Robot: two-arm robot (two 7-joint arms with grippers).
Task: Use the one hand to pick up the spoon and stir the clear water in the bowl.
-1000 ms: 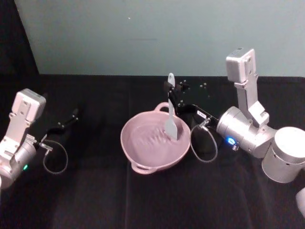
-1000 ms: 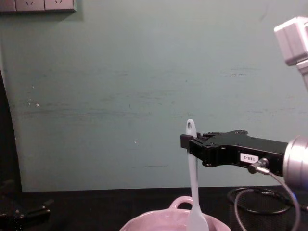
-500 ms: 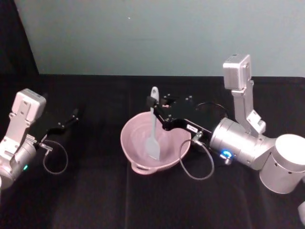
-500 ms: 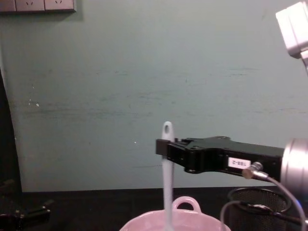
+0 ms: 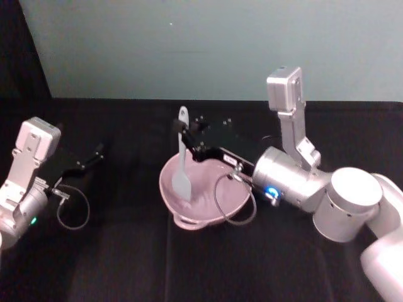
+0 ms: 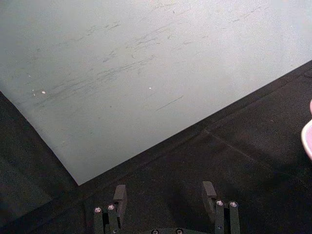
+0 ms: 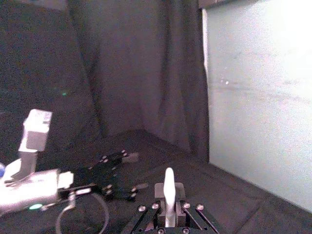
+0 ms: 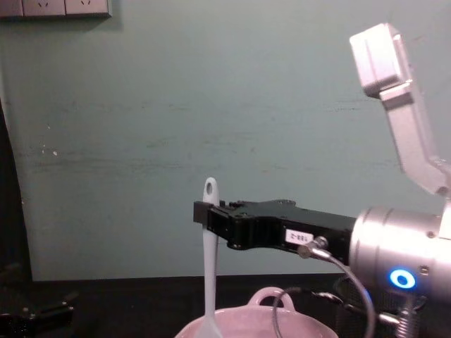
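Note:
The pale pink bowl [image 5: 203,200] stands mid-table, its loop handle toward the back wall [image 8: 271,296]. The clear water [image 5: 208,192] inside barely shows over the pink. My right gripper [image 5: 184,142] is over the bowl's left part, shut on the upper handle of the white spoon [image 5: 182,165]. The spoon hangs upright with its flat head dipped into the bowl near the left wall. From the side, the spoon [image 8: 209,262] drops from the black right gripper [image 8: 205,214] into the bowl [image 8: 243,325]. My left gripper [image 5: 93,157] is parked far left, open [image 6: 165,195].
A cable loop [image 5: 234,200] from the right wrist hangs over the bowl's right rim. A dark mesh cup [image 8: 345,303] sits behind the right wrist. The teal wall [image 5: 189,50] bounds the table at the back. Black cloth [image 5: 126,251] covers the table.
My right gripper has carried the spoon leftward through the bowl, from its right side to its left side. The right arm has reached farther in. The left arm has stayed still.

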